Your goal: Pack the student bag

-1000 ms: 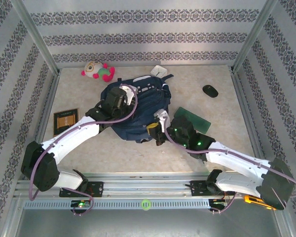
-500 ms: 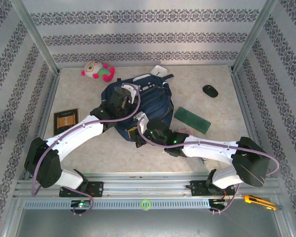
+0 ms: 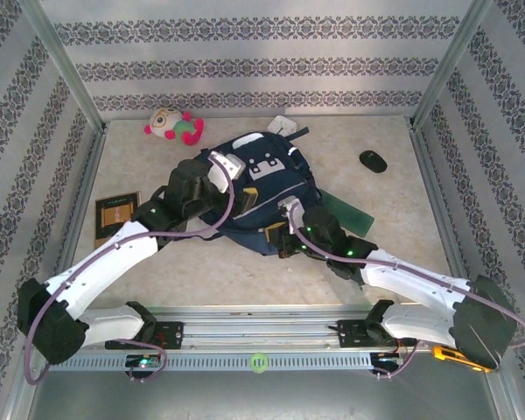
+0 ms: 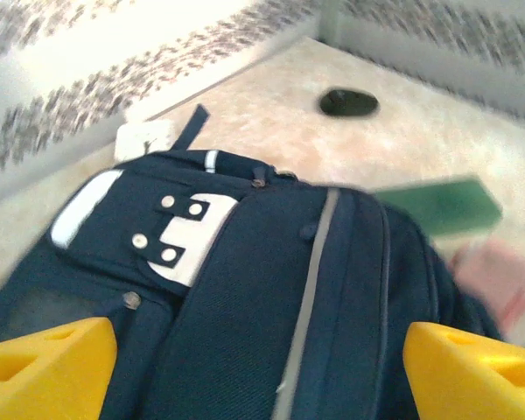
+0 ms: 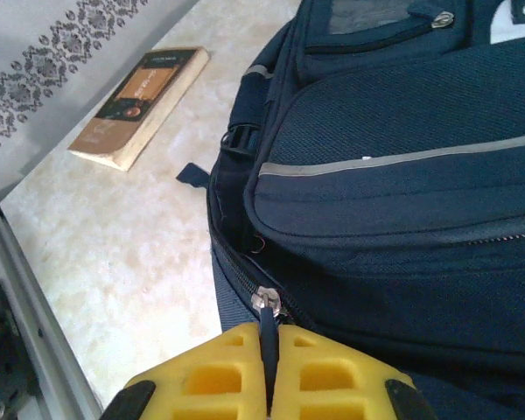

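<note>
My right claw (image 3: 278, 238) sits at the near edge of the large navy-blue fabric backpack (image 3: 276, 179), which lies flat in the middle of the pale tabletop (image 3: 210, 262); from overhead I cannot tell how its jaws stand. The left claw (image 3: 239, 181) hangs over the bag's left part. A pink-and-white plush toy (image 3: 173, 125) lies behind the bag. A flat brown book (image 3: 116, 214) lies to its left, and a small black oval mouse (image 3: 373, 160) sits well apart on the right.

On the left wrist camera, the left claw (image 4: 261, 372) is spread wide, its yellow fingertips (image 4: 44, 367) at opposite edges of the frame, gripping nothing (the backpack (image 4: 245, 297) is just below).

On the right wrist camera, the right claw (image 5: 269, 376) is pinched tight on the dark zipper pull (image 5: 266, 328) at the backpack's (image 5: 394, 201) lower seam. The book (image 5: 140, 101) lies apart on the table.
</note>
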Robot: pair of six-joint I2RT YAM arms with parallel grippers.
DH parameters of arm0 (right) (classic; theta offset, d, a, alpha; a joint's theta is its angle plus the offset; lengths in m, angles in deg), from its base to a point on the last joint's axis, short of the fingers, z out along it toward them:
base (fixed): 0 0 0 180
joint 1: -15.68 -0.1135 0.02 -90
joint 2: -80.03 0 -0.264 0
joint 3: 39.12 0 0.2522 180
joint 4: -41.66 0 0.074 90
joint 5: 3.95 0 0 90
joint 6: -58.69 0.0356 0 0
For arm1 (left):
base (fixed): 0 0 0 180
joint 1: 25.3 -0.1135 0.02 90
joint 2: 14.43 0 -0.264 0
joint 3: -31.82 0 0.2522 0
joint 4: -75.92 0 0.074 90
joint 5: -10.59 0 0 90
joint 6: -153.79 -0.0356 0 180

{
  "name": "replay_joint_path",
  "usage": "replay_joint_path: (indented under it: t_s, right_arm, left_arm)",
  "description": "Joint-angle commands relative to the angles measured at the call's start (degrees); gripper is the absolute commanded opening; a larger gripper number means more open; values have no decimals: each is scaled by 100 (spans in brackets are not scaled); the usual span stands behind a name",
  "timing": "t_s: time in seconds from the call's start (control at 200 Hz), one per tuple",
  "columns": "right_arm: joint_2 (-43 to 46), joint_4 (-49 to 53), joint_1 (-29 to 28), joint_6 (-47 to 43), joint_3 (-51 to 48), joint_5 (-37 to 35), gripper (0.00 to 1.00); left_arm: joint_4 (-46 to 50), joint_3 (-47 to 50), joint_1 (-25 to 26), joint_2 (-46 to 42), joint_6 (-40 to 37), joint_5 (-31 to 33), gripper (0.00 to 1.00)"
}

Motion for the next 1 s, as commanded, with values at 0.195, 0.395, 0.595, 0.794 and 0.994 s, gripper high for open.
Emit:
replay_joint_path:
  t_s: [0.195,0.395,0.595,0.794,0.994]
  right_arm:
    - [689,188,671,-358,-264,908,0]
    - [706,213,675,-436,-264,925,0]
    - [676,231,682,-490,-264,871,0]
    - [697,225,682,-438,-323,845,0]
    - [683,233,683,-374,-331,627,0]
  left_arm:
    - [1308,-11,-547,1294,-4438,-806,83]
    - [707,-149,-546,1994,-4979,-1262,93]
    - [175,-315,-536,2560,-5053,-1279,94]
    - [-468,-344,-530,2708,-4675,-1668,40]
    - [-384,-199,-528,2154,-3670,-1892,0]
